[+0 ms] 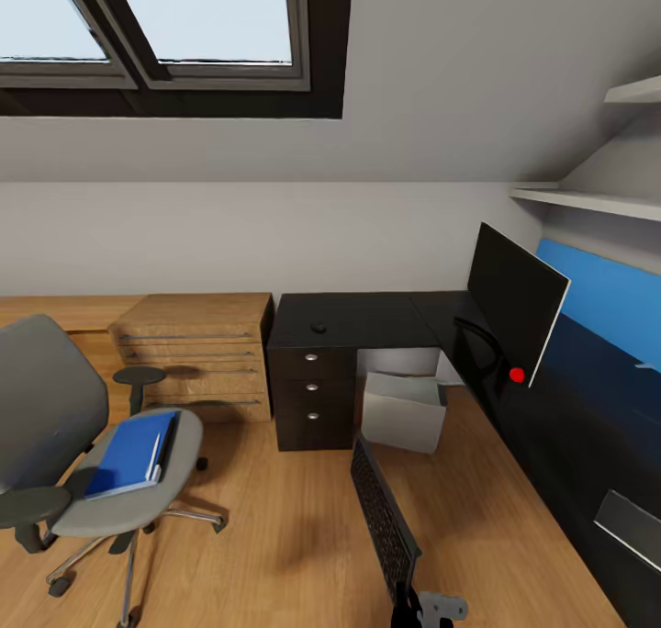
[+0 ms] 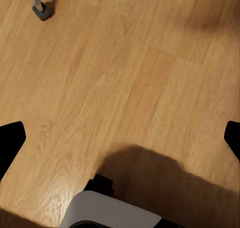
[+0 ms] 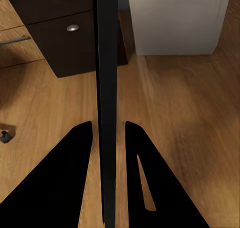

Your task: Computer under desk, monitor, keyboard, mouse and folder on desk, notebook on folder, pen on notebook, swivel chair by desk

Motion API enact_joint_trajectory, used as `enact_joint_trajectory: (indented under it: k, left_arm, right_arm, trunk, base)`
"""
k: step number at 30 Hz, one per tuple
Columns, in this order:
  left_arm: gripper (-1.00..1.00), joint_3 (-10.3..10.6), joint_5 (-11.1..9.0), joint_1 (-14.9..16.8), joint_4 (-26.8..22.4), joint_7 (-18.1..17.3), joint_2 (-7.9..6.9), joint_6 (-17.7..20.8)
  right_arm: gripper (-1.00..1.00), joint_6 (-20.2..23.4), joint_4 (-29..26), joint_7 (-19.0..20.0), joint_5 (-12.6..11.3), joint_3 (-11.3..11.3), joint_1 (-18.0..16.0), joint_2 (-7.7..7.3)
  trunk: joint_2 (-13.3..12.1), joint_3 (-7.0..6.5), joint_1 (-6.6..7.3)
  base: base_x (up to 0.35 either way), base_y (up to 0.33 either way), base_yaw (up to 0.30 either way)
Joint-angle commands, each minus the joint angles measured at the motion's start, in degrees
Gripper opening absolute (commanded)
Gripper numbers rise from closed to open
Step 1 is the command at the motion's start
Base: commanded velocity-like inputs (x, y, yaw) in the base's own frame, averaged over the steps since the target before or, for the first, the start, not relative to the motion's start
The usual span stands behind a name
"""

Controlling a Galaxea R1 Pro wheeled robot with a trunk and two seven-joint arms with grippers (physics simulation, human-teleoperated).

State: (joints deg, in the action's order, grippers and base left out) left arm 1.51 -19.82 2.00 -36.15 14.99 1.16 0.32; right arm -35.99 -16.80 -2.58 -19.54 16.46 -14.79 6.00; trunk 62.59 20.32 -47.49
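One keyboard (image 3: 106,103) stands edge-on, clamped between the right gripper (image 3: 107,173) fingers, lower centre of the head view. The left gripper (image 2: 120,138) gapes wide over bare floor. One folder (image 1: 131,452) lies on the one swivel chair (image 1: 55,426), lower left; one mouse (image 1: 319,328) sits on the desk (image 1: 367,320), one monitor (image 1: 514,302) at right, one computer (image 1: 404,410) beneath.

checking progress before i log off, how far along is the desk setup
Done: monitor and mouse on the desk, computer beneath it. In hand: keyboard clamped in the right pincer. Left: folder on the swivel chair.
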Motion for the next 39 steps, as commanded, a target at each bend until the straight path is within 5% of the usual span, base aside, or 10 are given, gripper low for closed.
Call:
enact_joint_trajectory:
  k: [1, 13, 24, 33, 39]
  left_arm:
    - [1.00, 0.2, -0.4, 0.0, -0.1, 0.3, -0.02, 0.0]
    - [1.00, 0.2, -0.4, 0.0, 0.0, 0.3, -0.02, 0.0]
    - [1.00, 0.2, -0.4, 0.0, 0.0, 0.3, -0.02, 0.0]
    - [1.00, 0.2, -0.4, 0.0, 0.0, 0.3, 0.03, 0.0]
    - [1.00, 0.2, -0.4, 0.0, 0.0, 0.3, 0.03, 0.0]
  right_arm:
    - [-1.00, -0.2, 0.0, -0.1, -0.3, 0.5, -0.1, -0.02]
    - [-1.00, -0.2, 0.0, -0.1, -0.3, 0.6, -0.1, -0.02]
    - [-1.00, -0.3, -0.9, 0.1, -0.2, 0.9, -0.1, -0.02]
    - [-1.00, -0.3, -1.3, 0.0, 0.0, 0.9, -0.1, 0.01]
    - [-1.00, -2.1, -6.7, -0.3, -0.3, 0.5, -0.1, -0.06]
  trunk:
    - [0.0, 0.06, -0.03]
    - [0.0, 0.06, -0.03]
    - [-3.2, -1.37, 1.72]
    - [-3.2, -1.37, 1.72]
    - [-3.2, -1.37, 1.72]
  base:
    - [0.300, 0.129, 0.000]
    - [0.279, 0.057, 0.000]
    - [0.022, 0.000, -0.026]
    - [0.000, 0.000, 0.000]
    - [0.000, 0.000, 0.000]
